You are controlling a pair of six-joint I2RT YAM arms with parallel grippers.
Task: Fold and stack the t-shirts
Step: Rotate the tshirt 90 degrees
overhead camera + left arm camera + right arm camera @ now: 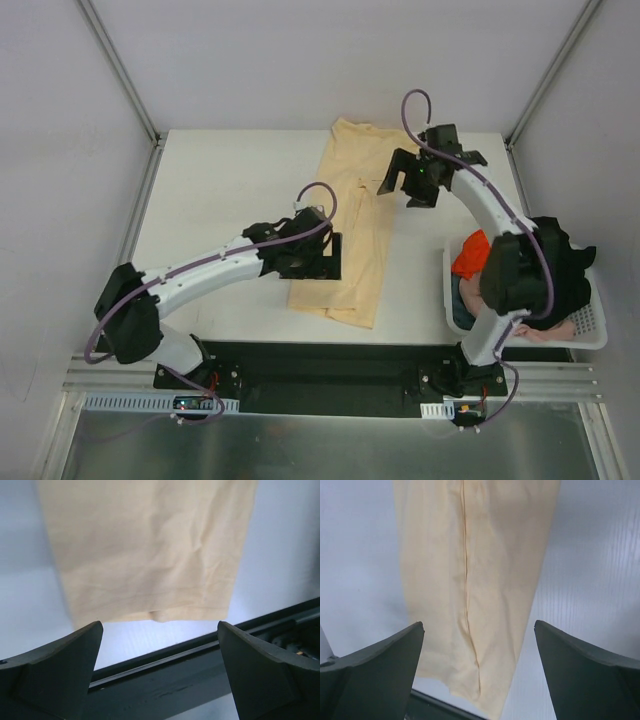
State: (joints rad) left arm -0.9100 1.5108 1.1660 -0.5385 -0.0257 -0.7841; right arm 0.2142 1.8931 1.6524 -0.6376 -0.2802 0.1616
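Left gripper (pixel 333 258) and right gripper (pixel 405 186) spread wide, both empty, over the peach shirt (pixel 358 215).
We see the shirt folded long and narrow mid-table, left gripper at its near left edge, right gripper at its far right edge; other shirts (pixel 470 256) fill the basket (pixel 597 338) at right.

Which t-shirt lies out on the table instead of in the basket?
The pale peach-yellow t-shirt, a long strip on the table; the orange, black and pinkish shirts are heaped in the white basket.
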